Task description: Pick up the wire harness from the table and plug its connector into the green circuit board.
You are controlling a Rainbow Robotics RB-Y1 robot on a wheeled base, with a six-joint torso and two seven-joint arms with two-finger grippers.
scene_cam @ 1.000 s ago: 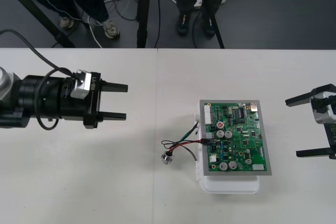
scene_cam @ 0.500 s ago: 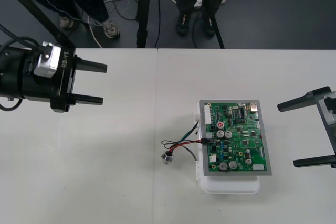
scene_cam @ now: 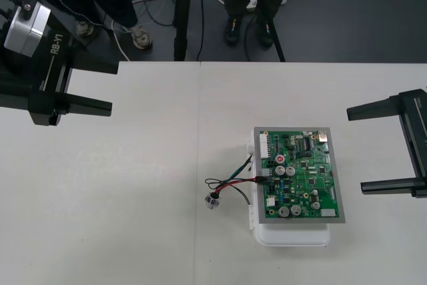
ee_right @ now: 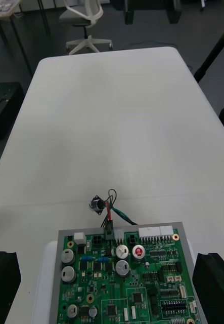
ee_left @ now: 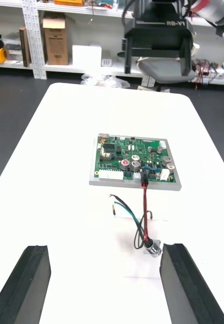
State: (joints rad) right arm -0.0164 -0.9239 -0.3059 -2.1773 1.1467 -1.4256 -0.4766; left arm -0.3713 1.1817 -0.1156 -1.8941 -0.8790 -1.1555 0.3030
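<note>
Seen from above, the left tool (scene_cam: 111, 88) hangs over the far left corner of the pale surface (scene_cam: 133, 198). Its two black fingers (ee_left: 33, 283) are partly open with nothing between them, and it is well apart from the task's things. Toward the middle lies the wire harness (scene_cam: 230, 181). Its round metal socket (scene_cam: 212, 200) rests on the surface, and thin red, black and green wires (scene_cam: 233, 177) loop from it toward the right. The red one and a black one end in a small black plug (scene_cam: 263, 178), which sits at the left edge of the green circuit board (scene_cam: 303, 178). In both wrist views the plug appears seated in a header on that edge, with the red wire running straight out of it. The board lies flat on its white base (scene_cam: 293, 235), just right of centre. At the far right edge the right tool (scene_cam: 356, 150) hovers beside the board without touching it. Its fingers (ee_right: 4, 283) are spread to their full width and hold nothing. Judged from this layout, the plugging step looks done, and neither tool is engaged with the harness. What remains is probably only a check that the plug is fully home. If it needs pressing, a tool would have to come in low over the board's left edge and close gently on the plug. It would need to do so without snagging the loose wires or dragging the socket.
</note>
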